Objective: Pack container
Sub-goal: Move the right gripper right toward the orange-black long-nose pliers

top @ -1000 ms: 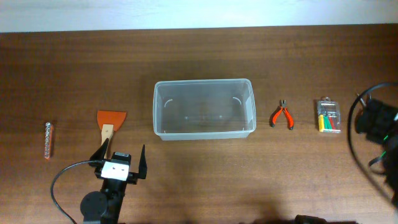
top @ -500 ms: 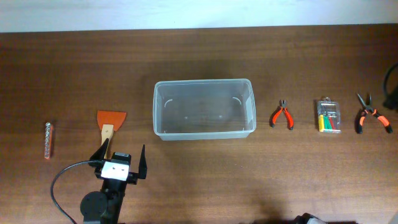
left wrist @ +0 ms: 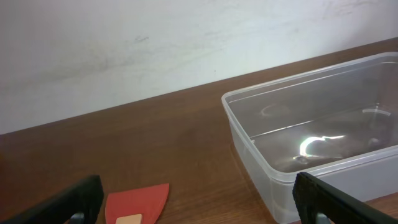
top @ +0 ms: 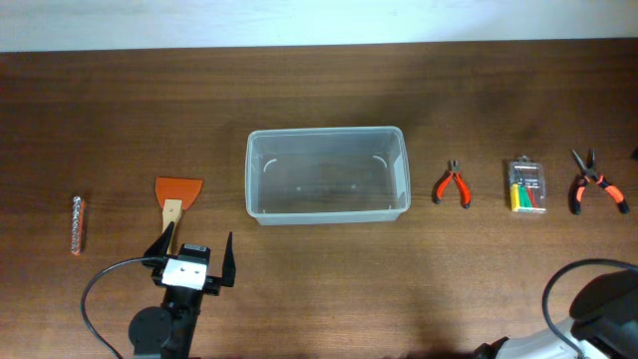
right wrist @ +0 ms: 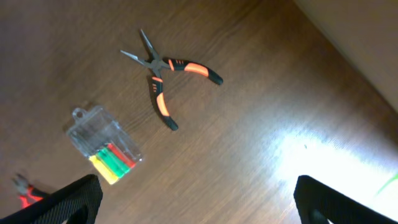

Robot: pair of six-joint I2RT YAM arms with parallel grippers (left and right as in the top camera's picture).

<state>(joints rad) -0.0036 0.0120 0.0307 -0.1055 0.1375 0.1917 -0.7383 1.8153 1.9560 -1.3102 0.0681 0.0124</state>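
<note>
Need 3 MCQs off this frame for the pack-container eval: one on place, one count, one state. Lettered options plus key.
1. Which item lies nearest the container on the right-arm side?
A) orange scraper
B) clear case
C) small red pliers

2. How many pliers lie on the table?
A) two
B) one
C) three

3. The left tool is:
A) shut on the scraper
B) open, gripping nothing
C) inside the container

Key:
1 C: the small red pliers lie just past the container's right wall.
2 A: the small red pliers plus the long-nose pliers at the far right.
3 B: its fingers stand wide apart and clamp nothing.
</note>
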